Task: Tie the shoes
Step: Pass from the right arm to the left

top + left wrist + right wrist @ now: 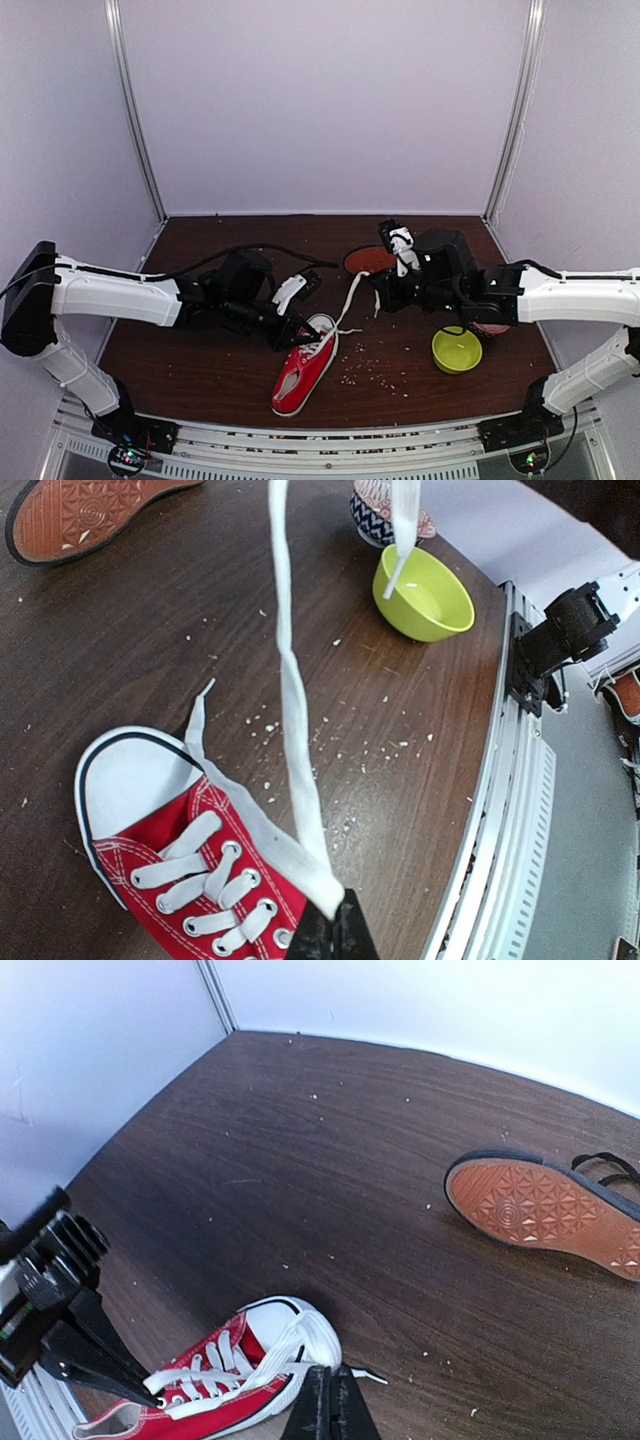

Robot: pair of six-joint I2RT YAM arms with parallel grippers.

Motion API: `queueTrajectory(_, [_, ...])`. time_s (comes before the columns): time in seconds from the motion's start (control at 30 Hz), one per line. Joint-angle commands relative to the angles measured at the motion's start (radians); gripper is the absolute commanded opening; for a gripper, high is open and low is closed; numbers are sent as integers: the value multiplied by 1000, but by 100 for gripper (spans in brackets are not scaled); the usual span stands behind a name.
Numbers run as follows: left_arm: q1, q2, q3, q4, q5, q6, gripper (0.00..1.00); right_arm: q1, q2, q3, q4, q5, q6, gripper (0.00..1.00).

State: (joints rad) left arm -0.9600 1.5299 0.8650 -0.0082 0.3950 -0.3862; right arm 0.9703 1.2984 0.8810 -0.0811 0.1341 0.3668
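Shoes, two: red sneaker (300, 375) upright near the table's front, black shoe (540, 1210) on its side behind it, sole showing. Two pincers, both clamped on one white lace (290, 700), left gripper (328, 925) by the eyelets, right gripper (330, 1405) further up. Left wrist view catches two bowls, green bowl (425, 590) and patterned bowl (375, 505). Overhead, only the green one shows clearly.

Dark wood table (180, 360); pale lilac walls (320, 100); metal corner posts (135, 110).
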Motion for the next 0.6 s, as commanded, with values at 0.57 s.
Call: queueTrajectory(0.57, [20, 100, 99, 4, 41, 25, 7, -53, 45, 67, 146, -149, 64, 0])
